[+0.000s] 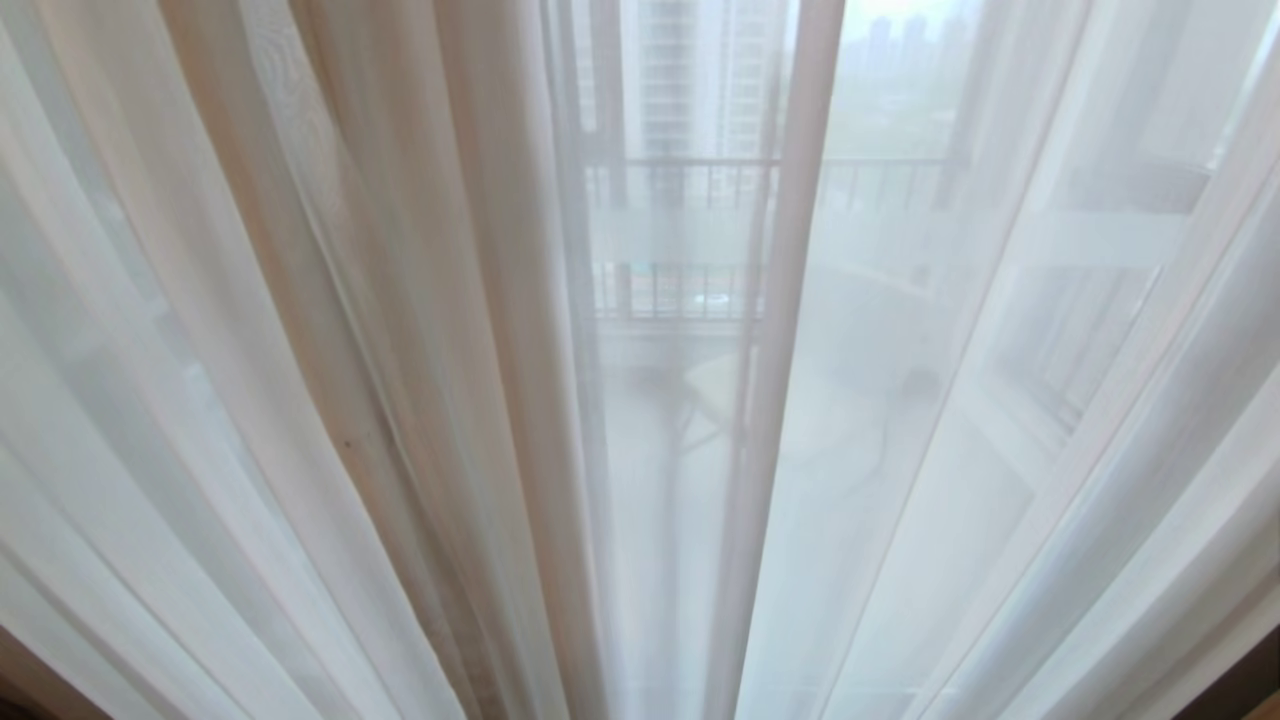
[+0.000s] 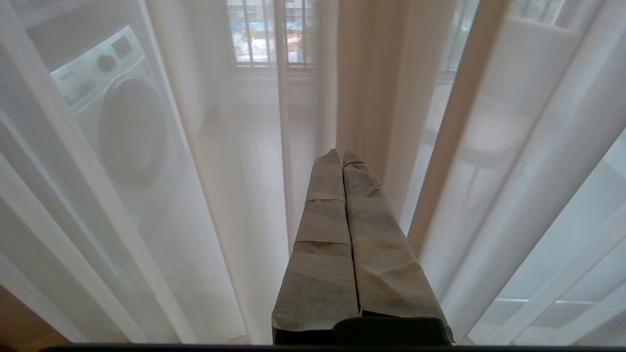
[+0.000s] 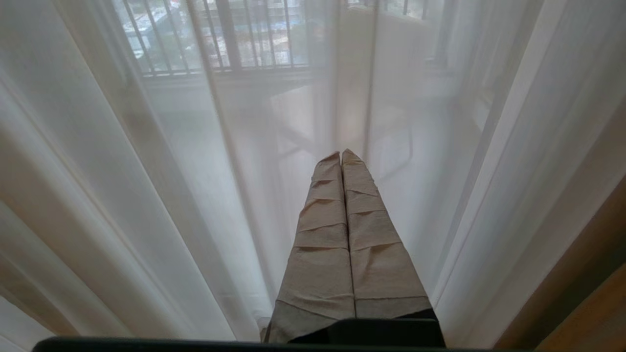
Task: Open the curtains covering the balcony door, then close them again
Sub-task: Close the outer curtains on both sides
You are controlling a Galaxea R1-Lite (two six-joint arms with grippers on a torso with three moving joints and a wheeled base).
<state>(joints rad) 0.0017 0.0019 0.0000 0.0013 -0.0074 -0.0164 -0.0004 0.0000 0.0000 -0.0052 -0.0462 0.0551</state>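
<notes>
The sheer white curtains [image 1: 330,330] hang drawn shut in long pleats and fill the whole head view. Behind them the balcony door [image 1: 690,238] shows only dimly, as a pale band across glass. Neither gripper appears in the head view. In the left wrist view my left gripper [image 2: 341,152] is shut, its tape-wrapped fingers [image 2: 323,230] pressed together with nothing between them, pointing at the curtains [image 2: 230,171] just ahead. My right gripper [image 3: 341,152] is likewise shut and empty, close in front of the curtains [image 3: 146,195].
Through the voile I see a balcony railing [image 1: 700,185], pale furniture [image 1: 870,330] and a washing machine [image 2: 122,112]. Denser beige folds [image 2: 371,88] hang ahead of the left gripper. Brown floor [image 3: 587,318] shows at the right edge.
</notes>
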